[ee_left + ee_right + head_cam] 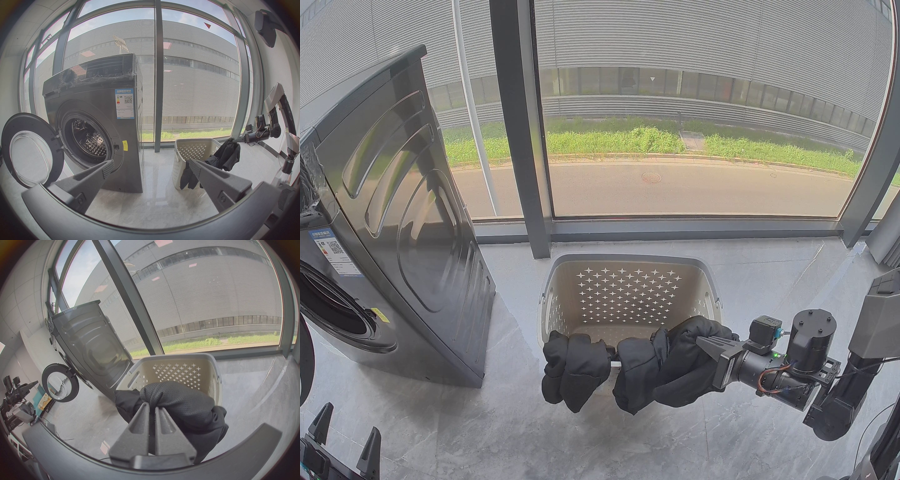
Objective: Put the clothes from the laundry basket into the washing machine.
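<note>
Right gripper [151, 407] clamped on black garment [669, 369], garment draped across basket [625, 265] rim, left gripper [150, 163] spread wide, facing washer [125, 147], door [31, 153] open.

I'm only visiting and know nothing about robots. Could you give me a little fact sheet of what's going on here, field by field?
washing machine: door swung open, drum visible
laundry basket: beside the machine, to its right in the head view
right gripper: shut on the black garment, at the basket's near rim
black garment: one end lifted, the rest draped over that rim
left gripper: open, holding nothing, low, facing the machine's front
</note>
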You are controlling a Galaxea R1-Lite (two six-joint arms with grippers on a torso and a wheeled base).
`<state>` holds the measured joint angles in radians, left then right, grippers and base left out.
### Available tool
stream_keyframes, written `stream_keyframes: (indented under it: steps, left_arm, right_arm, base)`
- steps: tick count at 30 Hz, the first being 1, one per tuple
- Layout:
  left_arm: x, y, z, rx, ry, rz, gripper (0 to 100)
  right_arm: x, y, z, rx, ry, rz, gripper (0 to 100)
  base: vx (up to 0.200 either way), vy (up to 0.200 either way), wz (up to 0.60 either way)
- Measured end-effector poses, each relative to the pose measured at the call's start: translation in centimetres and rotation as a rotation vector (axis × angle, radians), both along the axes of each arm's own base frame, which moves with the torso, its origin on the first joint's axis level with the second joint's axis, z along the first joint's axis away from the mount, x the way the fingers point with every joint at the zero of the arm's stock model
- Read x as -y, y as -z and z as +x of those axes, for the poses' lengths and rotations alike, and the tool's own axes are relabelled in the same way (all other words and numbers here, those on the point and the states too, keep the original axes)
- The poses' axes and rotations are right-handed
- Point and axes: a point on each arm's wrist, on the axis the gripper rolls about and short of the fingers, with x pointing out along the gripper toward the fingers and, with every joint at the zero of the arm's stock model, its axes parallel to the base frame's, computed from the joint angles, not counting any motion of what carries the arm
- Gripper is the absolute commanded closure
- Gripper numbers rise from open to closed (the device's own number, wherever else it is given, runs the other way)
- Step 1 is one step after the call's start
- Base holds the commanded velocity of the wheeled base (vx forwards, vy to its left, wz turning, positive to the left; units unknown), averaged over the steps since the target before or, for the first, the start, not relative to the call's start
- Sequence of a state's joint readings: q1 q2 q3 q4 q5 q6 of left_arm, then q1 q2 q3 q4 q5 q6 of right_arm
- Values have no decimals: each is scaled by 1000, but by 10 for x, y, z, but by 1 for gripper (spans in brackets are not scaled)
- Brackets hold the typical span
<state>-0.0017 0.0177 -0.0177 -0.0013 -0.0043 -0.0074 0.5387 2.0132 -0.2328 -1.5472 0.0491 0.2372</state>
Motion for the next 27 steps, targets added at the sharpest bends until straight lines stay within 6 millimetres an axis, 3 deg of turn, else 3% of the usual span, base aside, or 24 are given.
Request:
stream_keyframes:
  steps: [10,18,24,27]
  left_arm:
    - [0,0,0,0,2,7,0]
    - [0,0,0,1,3,7,0]
    - [0,0,0,0,5,4,0]
    - [0,0,0,0,5,3,0]
  right_arm:
    - [3,-41,-4,152,0,38,100]
    - [15,-65,-20,237,40,18,100]
    - [23,-73,-36,274,45,6,100]
    - [24,-73,-42,280,32,-1,100]
  base:
    - [0,0,0]
    - [0,0,0]
    - [0,0,0]
    - [200,0,0]
